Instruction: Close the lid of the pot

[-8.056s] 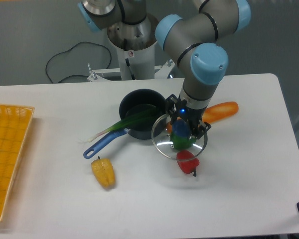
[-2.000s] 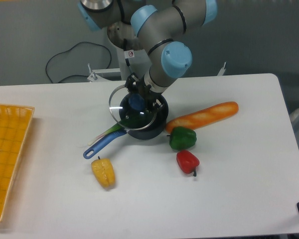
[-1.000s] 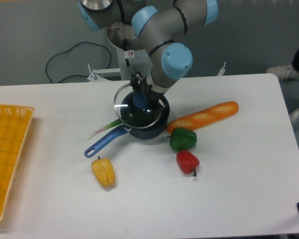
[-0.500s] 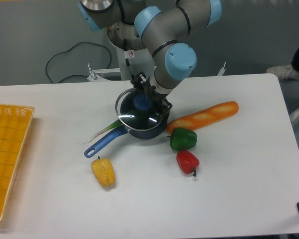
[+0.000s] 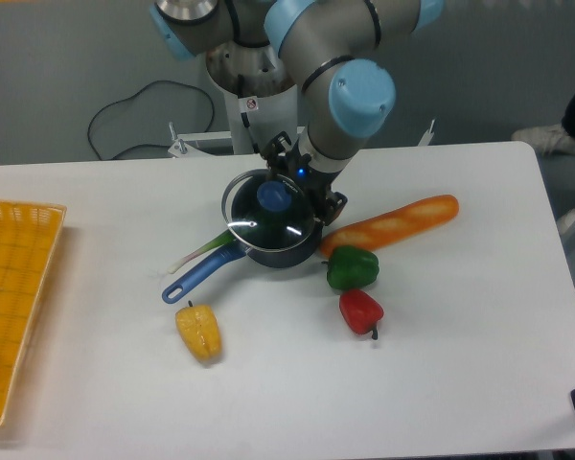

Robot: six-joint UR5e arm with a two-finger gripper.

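The dark blue pot (image 5: 280, 251) stands mid-table with its long blue handle (image 5: 199, 275) pointing to the front left. The glass lid (image 5: 259, 218) with its blue knob (image 5: 272, 195) lies on the pot's rim, roughly level. A green onion (image 5: 197, 255) sticks out from under the lid on the left. My gripper (image 5: 305, 180) is just behind and to the right of the knob. It is open and off the knob, which shows in full.
A long orange bread loaf (image 5: 393, 222), a green pepper (image 5: 351, 267) and a red pepper (image 5: 360, 310) lie right of the pot. A yellow pepper (image 5: 199, 332) lies in front of the handle. A yellow basket (image 5: 11, 287) stands at the left edge.
The lid has come down onto the pot. My gripper has let go of the knob and drawn back up and to the right.
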